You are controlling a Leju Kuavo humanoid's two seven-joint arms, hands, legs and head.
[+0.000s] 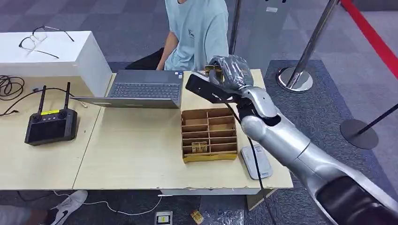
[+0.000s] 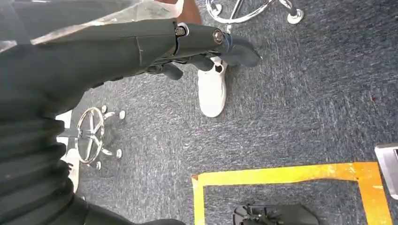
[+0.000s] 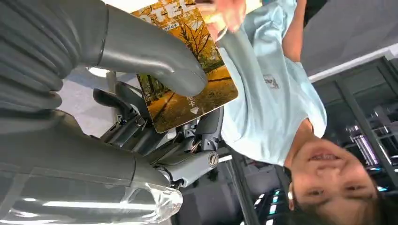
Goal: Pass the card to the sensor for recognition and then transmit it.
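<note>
My right hand (image 1: 231, 70) is raised over the far edge of the table, toward a person in a light blue shirt (image 1: 197, 28). It pinches a card (image 3: 187, 70) printed with yellow autumn trees between thumb and fingers. The person's fingers (image 3: 227, 11) touch the card's far end. In the head view just a yellowish sliver of the card (image 1: 213, 70) peeks out beside the hand. A white flat sensor (image 1: 256, 161) lies on the table near its front right corner. My left hand (image 2: 206, 44) hangs over the carpet and holds nothing.
A cardboard divider box (image 1: 209, 135) holds another card (image 1: 199, 147) in a front slot. An open laptop (image 1: 143, 89) sits behind it. A black controller (image 1: 50, 125) with antennas lies to the left. Stanchion posts (image 1: 295, 77) stand right of the table.
</note>
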